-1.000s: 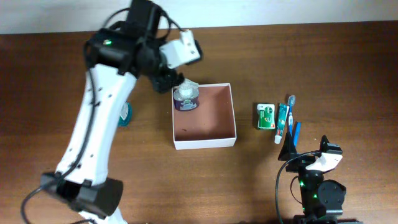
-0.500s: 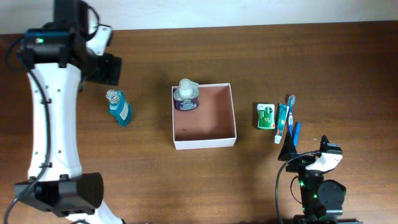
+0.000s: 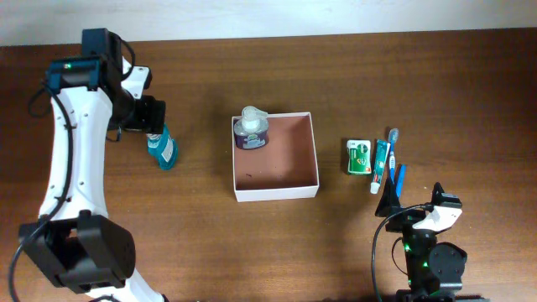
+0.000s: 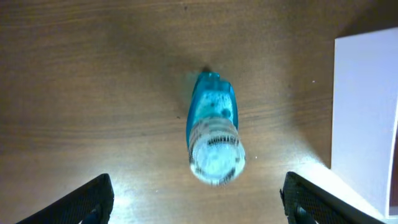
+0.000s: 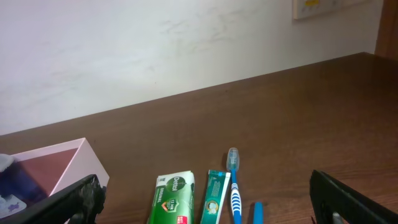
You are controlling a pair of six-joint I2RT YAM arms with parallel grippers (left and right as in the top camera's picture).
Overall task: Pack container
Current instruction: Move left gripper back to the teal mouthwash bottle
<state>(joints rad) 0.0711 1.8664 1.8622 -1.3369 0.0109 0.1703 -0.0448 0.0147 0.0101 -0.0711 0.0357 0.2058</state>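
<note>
The container sits near the middle of the wooden table: a shallow square box, open at the top, with white walls and a reddish-brown floor. A purple bottle with a white pump top stands in its far-left corner, and the rest of the floor is bare. To the left of the container and well apart from it, a small teal-blue bottle is on the table with its clear ribbed cap turned toward the left wrist camera. The left gripper hangs over this bottle with its fingers spread wide. One dark fingertip shows at each lower corner of the wrist view. The bottle lies between them and neither touches it, so nothing is held. To the right of the container, grouped close together, lie a green Dettol box, a toothpaste pack and a blue toothbrush. The right gripper sits low at the near right edge of the table. Its fingers are fully apart and empty, and it faces these items from the near side.
</note>
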